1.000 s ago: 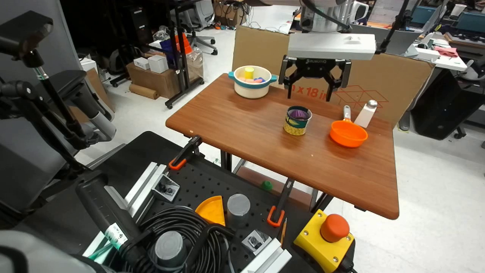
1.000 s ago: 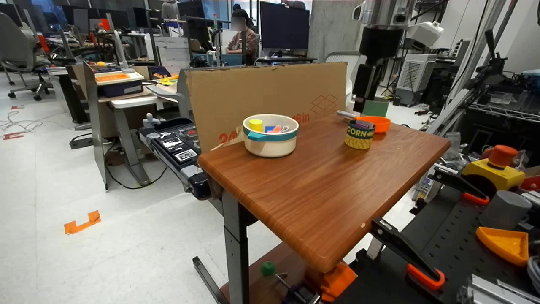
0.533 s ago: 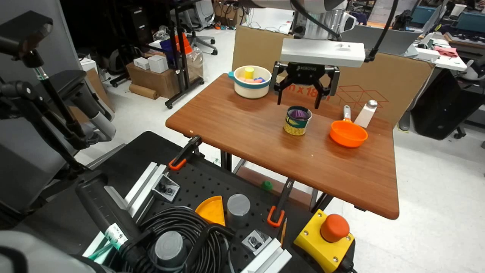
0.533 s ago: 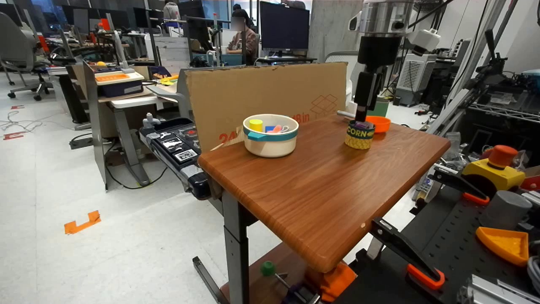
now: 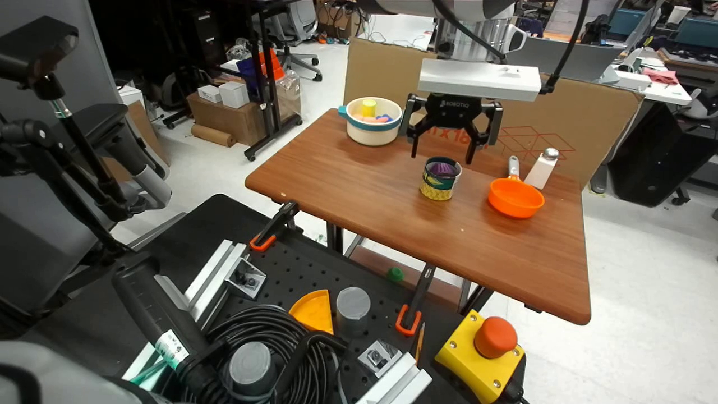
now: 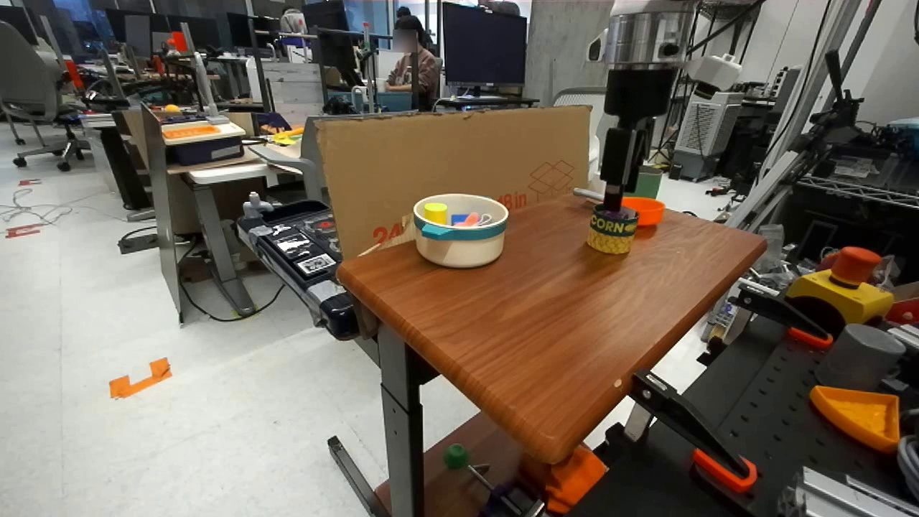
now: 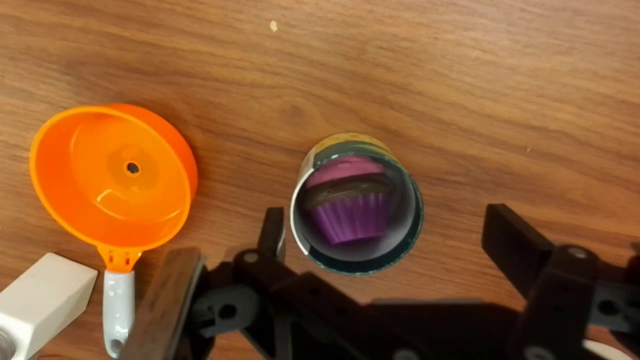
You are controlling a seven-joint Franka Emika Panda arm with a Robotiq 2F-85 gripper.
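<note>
Wrist view, and here's the claw spread wide, nothing pinched, above a toy cupcake lying on its side in an upright corn can, probably wedged that way by those snug walls! In an exterior view the can stands well inside the edges of the bench, while near a corner by the cardboard a pot corrals small toys, its wall likely stopping any roll. Cupcake and can sit between those spread tips, nearer the one towards the orange pan; whether a tip touches the rim, I can't tell.
</note>
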